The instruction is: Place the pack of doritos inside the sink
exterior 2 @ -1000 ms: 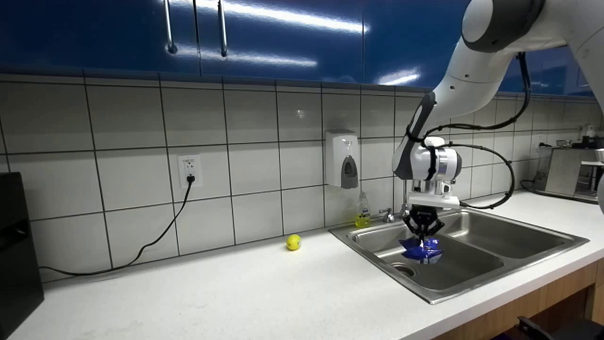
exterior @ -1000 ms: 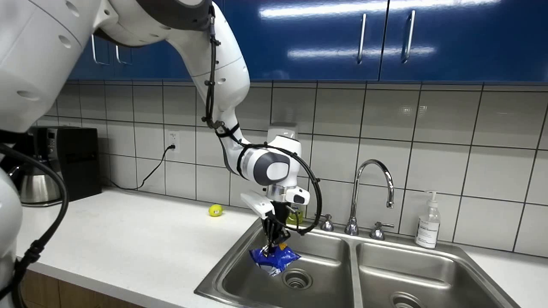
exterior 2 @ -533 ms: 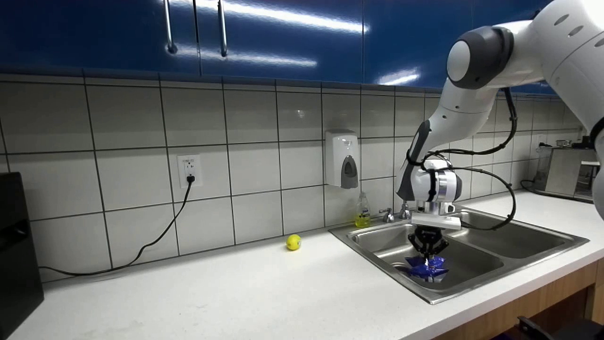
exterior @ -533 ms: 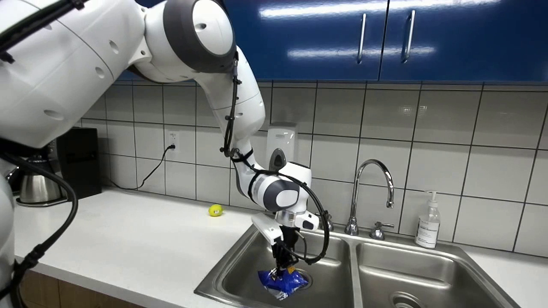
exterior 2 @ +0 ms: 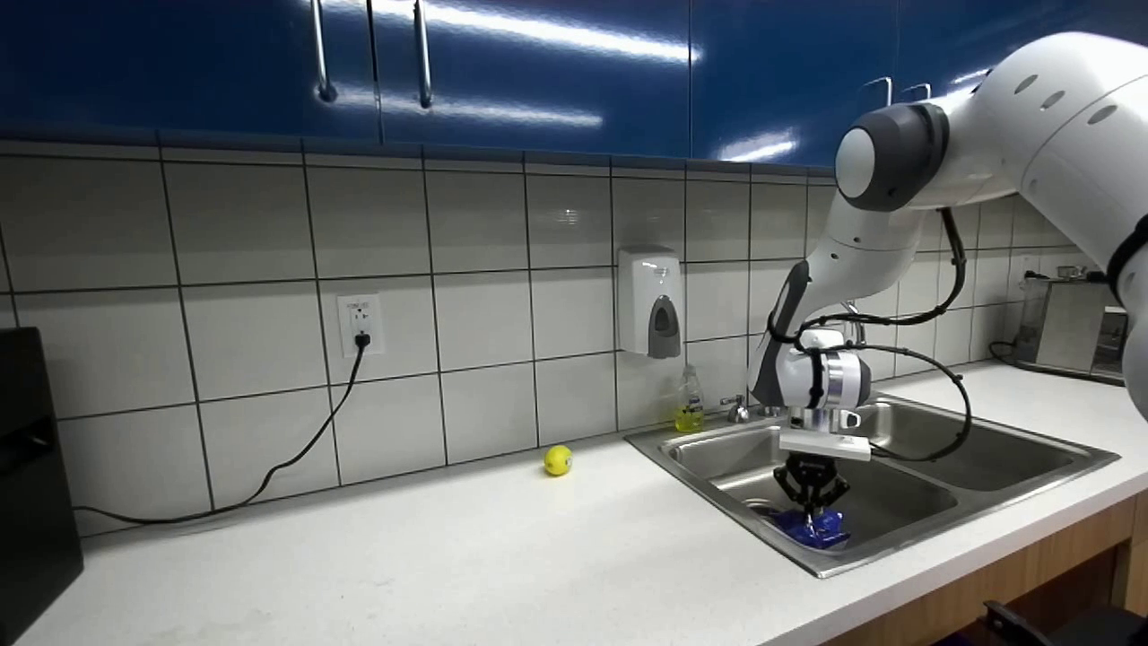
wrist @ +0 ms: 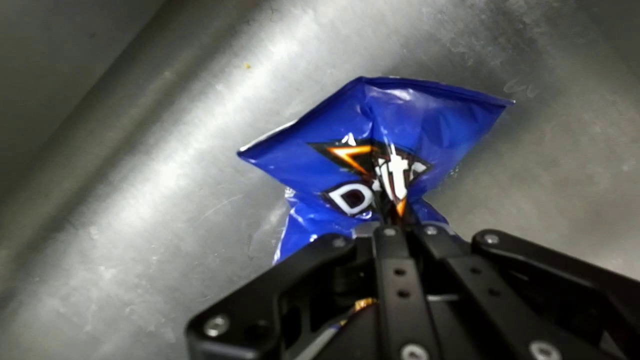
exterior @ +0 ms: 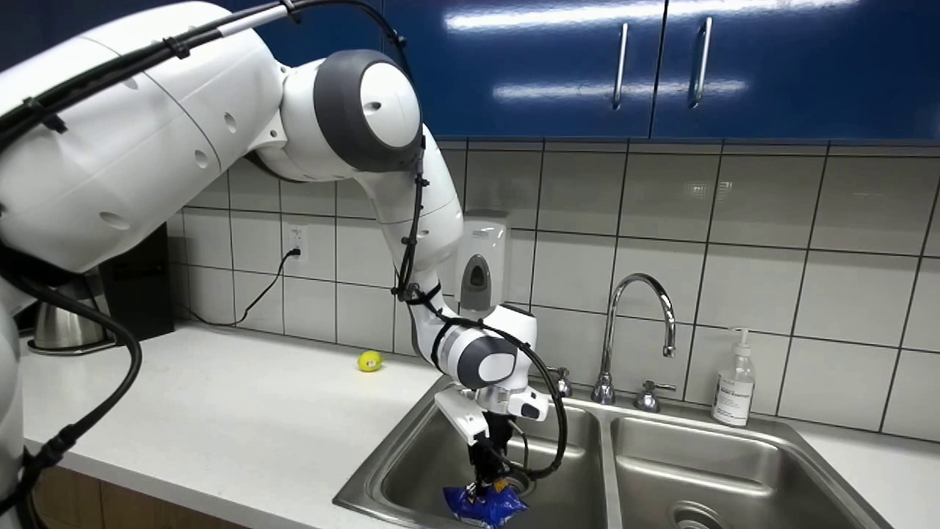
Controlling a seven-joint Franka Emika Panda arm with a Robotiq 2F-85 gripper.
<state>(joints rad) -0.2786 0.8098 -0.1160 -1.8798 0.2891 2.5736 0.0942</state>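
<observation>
The pack of doritos, a blue crinkly bag, is inside the left basin of the steel sink in both exterior views; the pack shows there low in the basin, beside the drain. My gripper points down and is shut on the middle of the pack. In the wrist view the gripper pinches the pack and creases its printed front; the fingertips are hidden in the folds. The pack is close to the basin floor; whether it touches I cannot tell.
A chrome faucet with handles stands behind the sink. A pump bottle stands at the back right. A yellow-green ball lies on the white counter. A bottle of green-yellow soap stands at the sink's corner, below a wall dispenser.
My arm has come down, lowering the gripper and the pack deeper into the left basin. The drop over the last half second is smaller. The gripper has stayed shut on the pack.
</observation>
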